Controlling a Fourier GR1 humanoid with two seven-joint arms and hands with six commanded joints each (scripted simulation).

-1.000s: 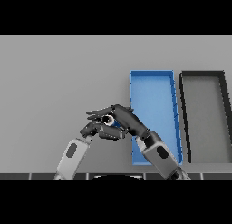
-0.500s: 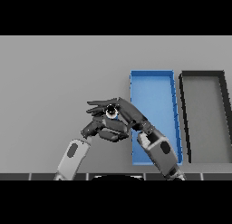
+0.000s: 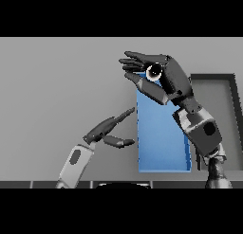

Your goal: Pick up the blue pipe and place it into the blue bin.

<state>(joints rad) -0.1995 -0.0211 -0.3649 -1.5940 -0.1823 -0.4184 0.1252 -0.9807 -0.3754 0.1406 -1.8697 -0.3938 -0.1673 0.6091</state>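
My right hand (image 3: pixel 173 79) is raised over the far end of the blue bin (image 3: pixel 163 138), fingers reaching left and thumb folded beneath. It is shut on the pipe (image 3: pixel 154 72), of which only a pale round end with a dark hole shows between fingers and thumb. The rest of the pipe is hidden by the hand. My left hand (image 3: pixel 105 130) hovers low just left of the bin's left wall, open, with its fingers straight and pointing toward the bin.
A dark grey bin (image 3: pixel 223 105) stands right beside the blue bin, partly behind my right forearm (image 3: pixel 201 129). Grey table (image 3: pixel 57 86) stretches to the left and far side.
The right hand has lifted the pipe up and to the right, from beside the bin to above its far end. The left hand has let go and stayed low on the left.
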